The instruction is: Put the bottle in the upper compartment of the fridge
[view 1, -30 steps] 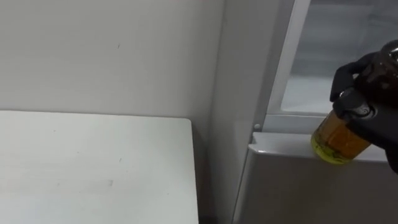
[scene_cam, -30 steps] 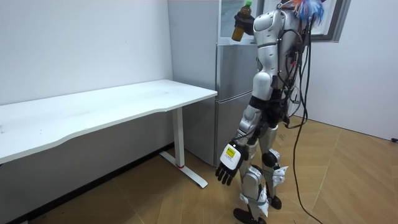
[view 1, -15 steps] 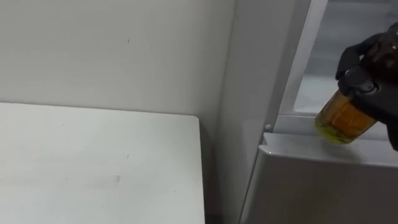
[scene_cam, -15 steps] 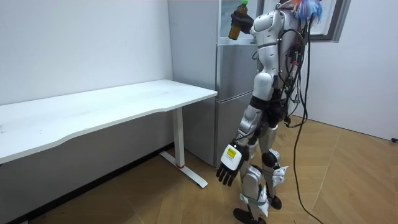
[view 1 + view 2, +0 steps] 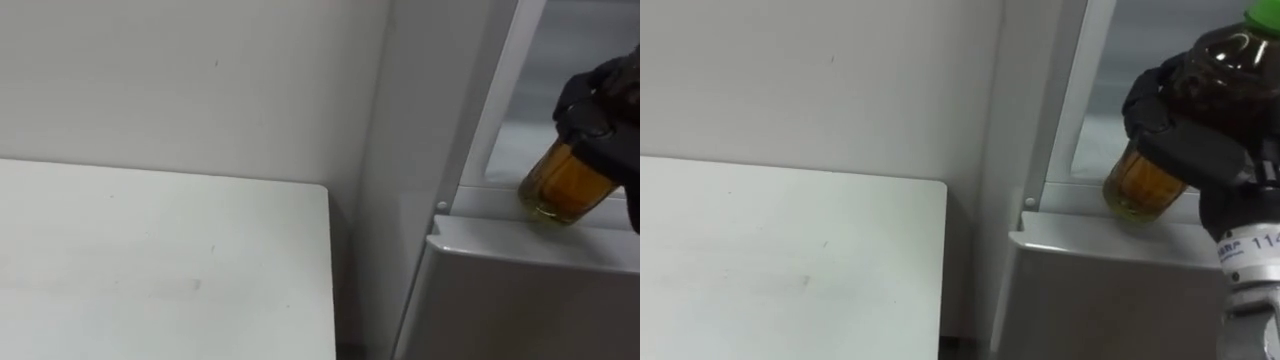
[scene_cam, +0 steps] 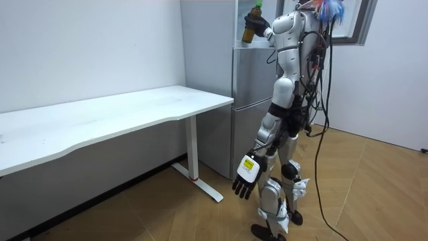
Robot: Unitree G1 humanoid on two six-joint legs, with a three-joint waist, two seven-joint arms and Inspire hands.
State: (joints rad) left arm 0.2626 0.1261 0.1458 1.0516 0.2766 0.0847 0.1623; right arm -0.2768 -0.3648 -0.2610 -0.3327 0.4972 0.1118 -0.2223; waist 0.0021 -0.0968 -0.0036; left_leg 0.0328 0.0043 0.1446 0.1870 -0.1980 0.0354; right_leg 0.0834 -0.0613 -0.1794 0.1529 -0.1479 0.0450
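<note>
At the fridge (image 5: 520, 300), white table (image 5: 150, 260) alongside, right hand (image 5: 1190, 150) clasping bottle (image 5: 1140, 187)

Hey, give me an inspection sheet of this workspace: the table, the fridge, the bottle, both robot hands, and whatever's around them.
Surface: white table, beside the fridge.
Job's things: bottle of amber liquid, its base at the front edge of the open upper compartment.
Clutter: nothing seen.
Robot hands: right robot hand curled round the bottle; left robot hand hangs open at the robot's side.
Cables: nothing seen beyond the robot's own.
Surroundings: white wall, wood floor.
</note>
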